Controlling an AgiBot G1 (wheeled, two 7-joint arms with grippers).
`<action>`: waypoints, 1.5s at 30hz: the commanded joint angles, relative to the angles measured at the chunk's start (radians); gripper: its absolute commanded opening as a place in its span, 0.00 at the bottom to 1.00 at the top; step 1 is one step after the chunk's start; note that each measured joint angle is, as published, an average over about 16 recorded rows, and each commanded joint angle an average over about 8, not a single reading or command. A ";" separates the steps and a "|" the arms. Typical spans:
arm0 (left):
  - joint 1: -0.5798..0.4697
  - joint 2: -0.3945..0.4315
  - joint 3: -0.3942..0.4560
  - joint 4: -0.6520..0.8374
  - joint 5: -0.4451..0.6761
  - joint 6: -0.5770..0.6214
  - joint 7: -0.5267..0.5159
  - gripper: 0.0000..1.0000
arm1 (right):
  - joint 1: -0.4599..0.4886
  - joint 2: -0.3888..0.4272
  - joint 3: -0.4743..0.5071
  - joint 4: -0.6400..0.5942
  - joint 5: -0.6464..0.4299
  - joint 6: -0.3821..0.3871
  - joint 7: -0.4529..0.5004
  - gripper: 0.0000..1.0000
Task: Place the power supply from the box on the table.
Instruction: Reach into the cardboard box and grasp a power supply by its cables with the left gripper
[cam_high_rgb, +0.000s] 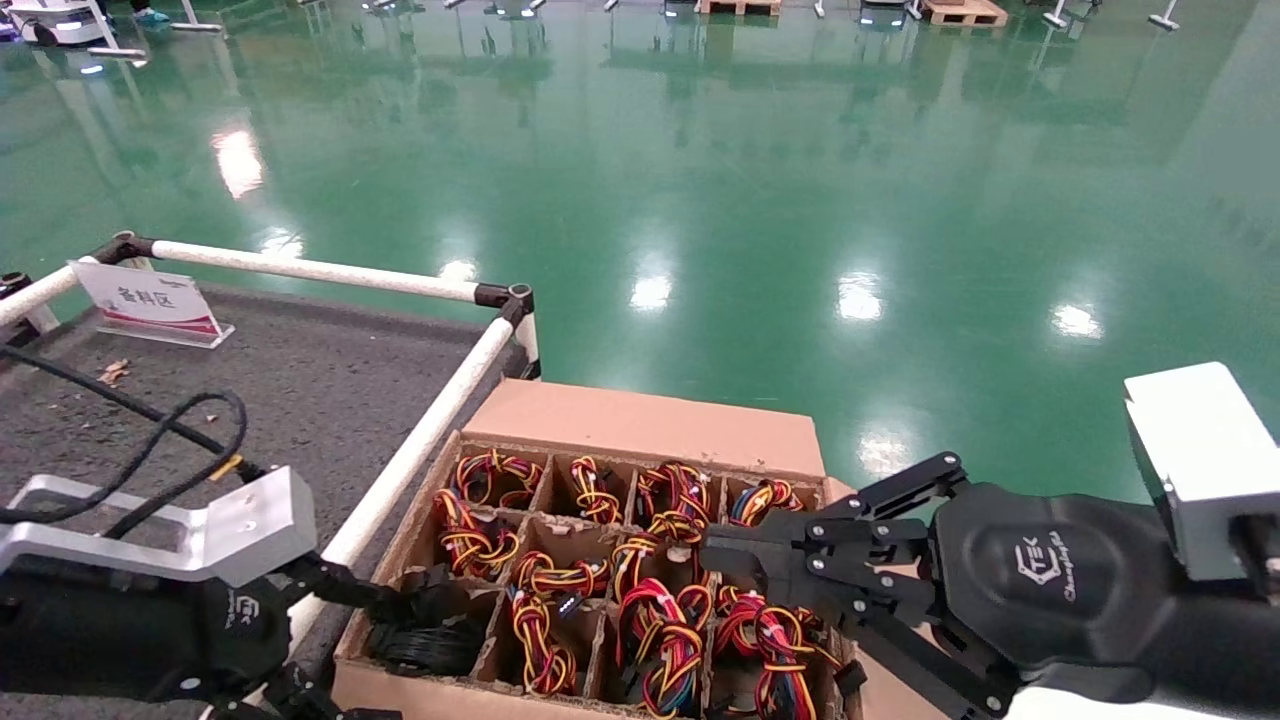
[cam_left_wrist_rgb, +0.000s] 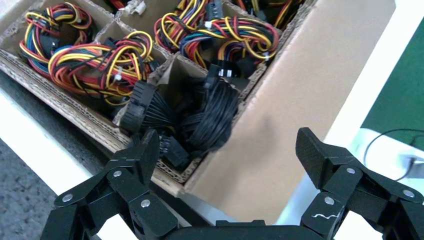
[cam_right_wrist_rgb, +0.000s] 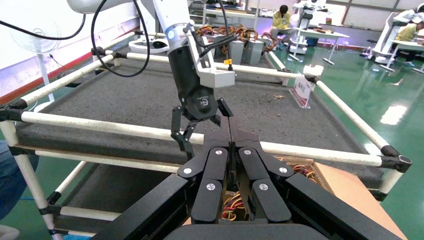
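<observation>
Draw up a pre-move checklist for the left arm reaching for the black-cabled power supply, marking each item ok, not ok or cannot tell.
1. Left gripper open: ok.
2. Left gripper above the black cables of the power supply, in a corner cell of the box: ok.
3. Nothing gripped yet: ok.
4. Right gripper shut, over the box's coloured bundles, away from that cell: ok.
5. Supply's metal body visible: cannot tell.
6. Table has bare space: ok.

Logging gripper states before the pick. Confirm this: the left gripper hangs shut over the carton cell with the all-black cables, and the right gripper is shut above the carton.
One part is wrong: the left gripper is open, its fingers spread wide, as the left wrist view shows. It does hang over the box cell with the power supply and its black cables, and the right gripper is shut above the box.
</observation>
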 joint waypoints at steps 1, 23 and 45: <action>0.007 0.003 0.003 -0.003 0.009 -0.015 0.014 1.00 | 0.000 0.000 0.000 0.000 0.000 0.000 0.000 0.00; 0.129 0.023 -0.016 -0.017 0.020 -0.173 0.107 0.47 | 0.000 0.000 0.000 0.000 0.000 0.000 0.000 0.00; 0.139 0.015 -0.011 -0.024 0.057 -0.217 0.099 0.00 | 0.000 0.000 0.000 0.000 0.000 0.000 0.000 0.00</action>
